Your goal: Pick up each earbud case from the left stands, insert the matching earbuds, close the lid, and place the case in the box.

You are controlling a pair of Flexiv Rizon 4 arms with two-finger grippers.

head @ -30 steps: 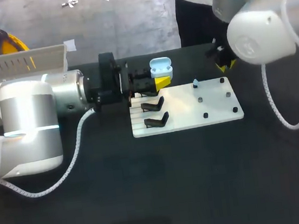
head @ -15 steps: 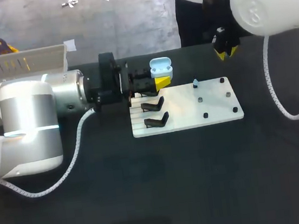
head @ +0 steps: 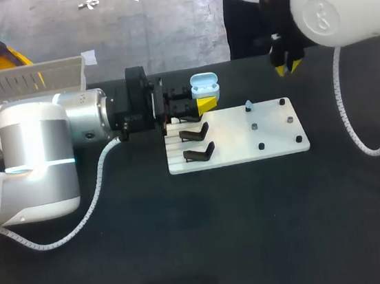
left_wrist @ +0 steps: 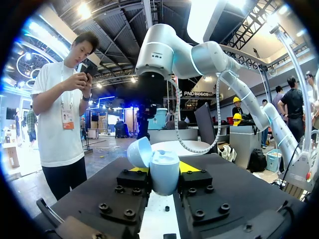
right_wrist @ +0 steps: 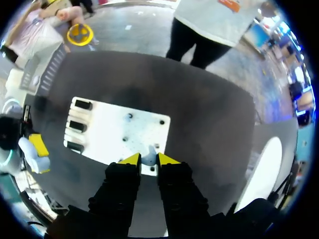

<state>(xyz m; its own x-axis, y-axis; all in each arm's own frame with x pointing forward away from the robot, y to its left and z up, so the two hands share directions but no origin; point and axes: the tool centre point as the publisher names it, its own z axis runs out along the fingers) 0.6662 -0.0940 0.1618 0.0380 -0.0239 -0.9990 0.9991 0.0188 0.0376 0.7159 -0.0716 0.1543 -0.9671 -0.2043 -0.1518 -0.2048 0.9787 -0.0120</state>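
Left claw (left_wrist: 164,173) of mine clamps the pale blue earbud case (head: 204,83) from both sides, just past the far left corner of the white board (head: 281,146). The case's rounded lid is swung open, and I cannot make out what sits inside. Right claw (right_wrist: 149,159) hangs above the table beyond the board's far right corner, yellow tips parted by a narrow gap, while the white slotted box (head: 23,81) lies behind my left arm, its inside hidden.

Earbud case (left_wrist: 162,169) is showing smooth pale-blue plastic, softly glossy. White board (head: 274,147) is looking like smooth matt plastic. Table (head: 188,239) is reading matt black. Shell of my left arm (head: 35,154) is gleaming, glossy silver-grey.
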